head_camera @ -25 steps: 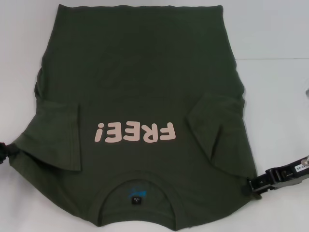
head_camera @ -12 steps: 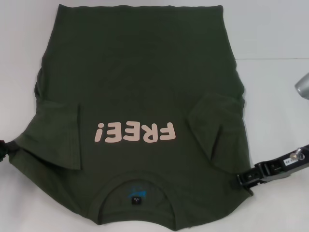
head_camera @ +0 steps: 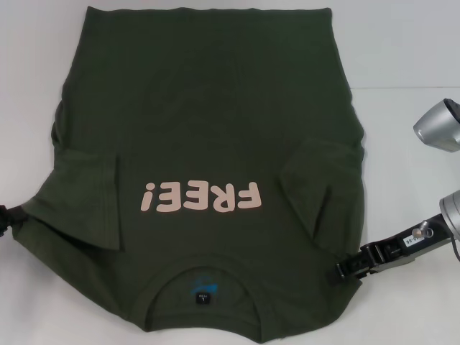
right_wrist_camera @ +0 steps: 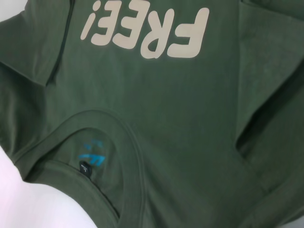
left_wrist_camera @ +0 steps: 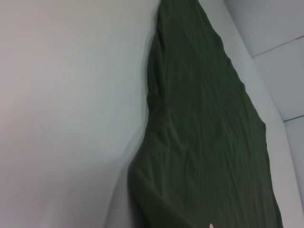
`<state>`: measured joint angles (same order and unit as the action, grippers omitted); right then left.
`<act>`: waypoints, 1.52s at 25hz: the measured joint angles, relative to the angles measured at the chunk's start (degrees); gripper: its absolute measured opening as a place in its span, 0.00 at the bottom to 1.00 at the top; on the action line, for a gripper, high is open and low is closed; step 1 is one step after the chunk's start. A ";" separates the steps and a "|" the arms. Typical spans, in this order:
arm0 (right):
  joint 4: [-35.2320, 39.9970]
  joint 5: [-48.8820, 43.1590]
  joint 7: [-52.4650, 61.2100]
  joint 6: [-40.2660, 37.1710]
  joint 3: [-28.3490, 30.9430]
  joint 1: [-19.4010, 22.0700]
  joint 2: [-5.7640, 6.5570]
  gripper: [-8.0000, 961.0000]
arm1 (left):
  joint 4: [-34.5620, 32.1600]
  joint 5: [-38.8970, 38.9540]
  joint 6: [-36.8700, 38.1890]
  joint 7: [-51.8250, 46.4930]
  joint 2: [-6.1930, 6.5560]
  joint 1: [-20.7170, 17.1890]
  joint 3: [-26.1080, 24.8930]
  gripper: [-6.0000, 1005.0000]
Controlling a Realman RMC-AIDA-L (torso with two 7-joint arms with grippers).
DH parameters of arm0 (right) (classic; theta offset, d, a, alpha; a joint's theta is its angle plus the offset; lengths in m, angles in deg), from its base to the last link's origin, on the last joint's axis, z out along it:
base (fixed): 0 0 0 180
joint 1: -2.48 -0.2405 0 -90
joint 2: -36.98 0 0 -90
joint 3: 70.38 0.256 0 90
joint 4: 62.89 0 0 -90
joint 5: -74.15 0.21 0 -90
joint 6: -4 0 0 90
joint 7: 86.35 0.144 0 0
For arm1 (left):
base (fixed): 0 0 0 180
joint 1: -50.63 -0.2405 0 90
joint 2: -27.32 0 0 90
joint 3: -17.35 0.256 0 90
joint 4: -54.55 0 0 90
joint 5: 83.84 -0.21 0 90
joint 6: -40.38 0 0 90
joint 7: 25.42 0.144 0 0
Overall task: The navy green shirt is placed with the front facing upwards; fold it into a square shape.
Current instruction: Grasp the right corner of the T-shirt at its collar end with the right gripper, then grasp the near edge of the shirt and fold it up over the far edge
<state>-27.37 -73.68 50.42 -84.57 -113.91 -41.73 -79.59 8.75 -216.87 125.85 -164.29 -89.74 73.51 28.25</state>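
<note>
- The shirt (head_camera: 208, 158) lay flat on the white table (head_camera: 402, 50), front up, its collar (head_camera: 205, 269) on the robot's side and its hem at the far edge.
- Both sleeves were folded in over the body, one on each side of the pale "FREE!" print (head_camera: 200, 197).
- A small black label (head_camera: 205, 299) sat inside the collar, with a blue mark just above it.
- The right gripper (head_camera: 343, 272) was low at the shirt's right shoulder edge, its dark tip touching the cloth; I could not tell how its fingers stood.
- The left gripper (head_camera: 7, 219) showed only as a dark tip at the picture's left edge, right against the shirt's left shoulder; its fingers I could not tell either.
- From the left wrist, the shirt (left_wrist_camera: 204, 137) ran away across the table (left_wrist_camera: 66, 95) in one long wrinkled stretch.
- From the right wrist, the print (right_wrist_camera: 147, 31), collar (right_wrist_camera: 128, 156) and label (right_wrist_camera: 85, 167) were close below, with the folded right sleeve (right_wrist_camera: 270, 85) alongside.
</note>
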 joint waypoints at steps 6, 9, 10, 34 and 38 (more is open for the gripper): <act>0.66 0.30 -0.97 -0.86 0.00 0.11 0.01 0.63 | 0.00 0.14 0.19 0.00 0.00 -0.04 0.00 0.00; 0.64 0.06 -1.27 -0.93 -0.04 0.13 0.02 0.49 | 0.00 0.15 0.27 0.00 0.00 0.02 0.05 0.00; 0.63 0.05 -1.29 -0.93 -0.05 0.15 0.03 0.44 | 0.00 0.15 0.30 0.00 0.00 0.03 0.11 0.00; 7.59 0.46 -3.23 -14.31 3.55 6.67 2.82 0.07 | -5.23 -3.87 15.44 5.56 0.13 -1.98 1.02 0.00; 7.83 0.42 -5.67 -18.62 3.63 9.05 3.22 0.07 | -8.17 -8.13 20.67 6.01 -0.02 -3.12 1.13 0.00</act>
<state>-19.55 -73.26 44.75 -103.18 -110.28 -32.69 -76.36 0.58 -225.00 146.52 -158.28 -89.77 70.40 29.38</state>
